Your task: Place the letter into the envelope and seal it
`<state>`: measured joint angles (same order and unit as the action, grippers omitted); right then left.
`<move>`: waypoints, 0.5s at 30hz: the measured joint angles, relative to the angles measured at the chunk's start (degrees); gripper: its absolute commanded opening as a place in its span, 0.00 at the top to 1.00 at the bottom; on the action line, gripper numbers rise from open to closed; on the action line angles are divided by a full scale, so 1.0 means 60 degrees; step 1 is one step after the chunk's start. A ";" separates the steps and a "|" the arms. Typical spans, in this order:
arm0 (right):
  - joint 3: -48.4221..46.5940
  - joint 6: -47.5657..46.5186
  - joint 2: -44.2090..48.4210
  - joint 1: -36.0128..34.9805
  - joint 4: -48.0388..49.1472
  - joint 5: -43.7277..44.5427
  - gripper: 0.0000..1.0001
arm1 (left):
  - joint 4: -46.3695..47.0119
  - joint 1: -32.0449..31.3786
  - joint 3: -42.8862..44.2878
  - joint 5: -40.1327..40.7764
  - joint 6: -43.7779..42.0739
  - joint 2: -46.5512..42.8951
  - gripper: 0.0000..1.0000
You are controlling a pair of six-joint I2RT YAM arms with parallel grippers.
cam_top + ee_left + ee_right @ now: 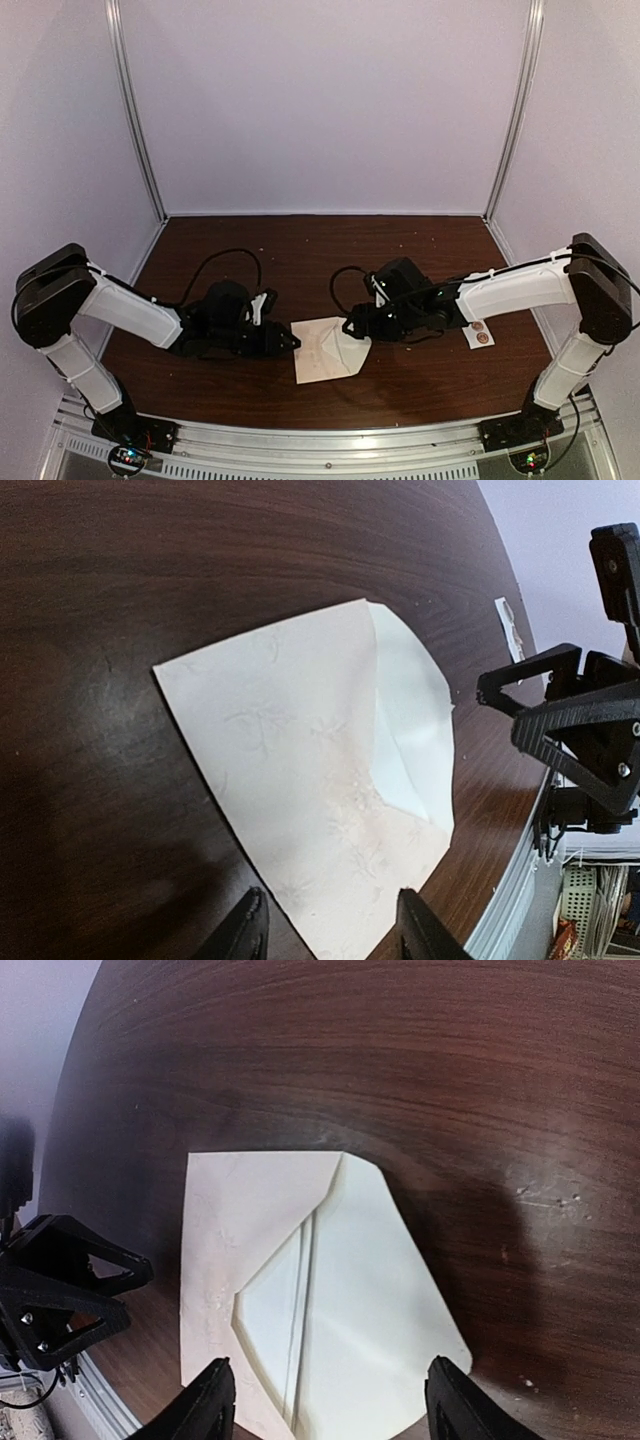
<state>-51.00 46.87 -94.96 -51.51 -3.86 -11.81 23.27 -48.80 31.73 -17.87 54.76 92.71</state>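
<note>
My left gripper [330, 925] and right gripper [330, 1395] both gape empty either side of the envelope [320, 352] lying flat on the desk [300, 250]; it looks like light, floppy paper, so I'd pinch the free edge of its pale flap [385, 1300].

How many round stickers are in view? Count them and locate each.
2, both on the white strip beside the right arm: far sticker, near sticker. The arm may hide more.

Open table [300, 250] to the left of the left fingers [247, 930]. Straight ahead, flat envelope [300, 770], then the right gripper [352, 328] (spread wide, head-on) barring passage. Sticker strip [478, 335] well behind the right fingers [450, 1405].
</note>
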 measured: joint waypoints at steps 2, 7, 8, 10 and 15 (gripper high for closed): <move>0.0175 -0.0087 0.0149 0.0240 0.0000 -0.0069 0.34 | -0.0051 0.0000 0.0000 0.0022 0.0004 0.0044 0.55; 0.0372 -0.0412 0.0280 0.0922 0.0106 -0.0678 0.34 | -0.0146 0.0000 0.0000 0.0022 0.0000 0.0204 0.56; 0.0379 -0.0499 0.0280 0.1064 0.0131 -0.0845 0.34 | -0.0149 0.0000 0.0000 0.0022 0.0000 0.0237 0.56; 0.0386 -0.0623 0.0280 0.1326 0.0182 -0.1151 0.34 | -0.0153 0.0000 0.0000 0.0022 0.0000 0.0273 0.56; 0.0364 -0.1049 0.0066 0.1803 0.0339 -0.1825 0.35 | -0.0157 0.0000 0.0011 0.0018 0.0000 0.0324 0.57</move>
<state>-48.82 40.58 -94.56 -40.69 -1.83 -22.76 22.33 -48.80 31.79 -17.76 54.76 94.65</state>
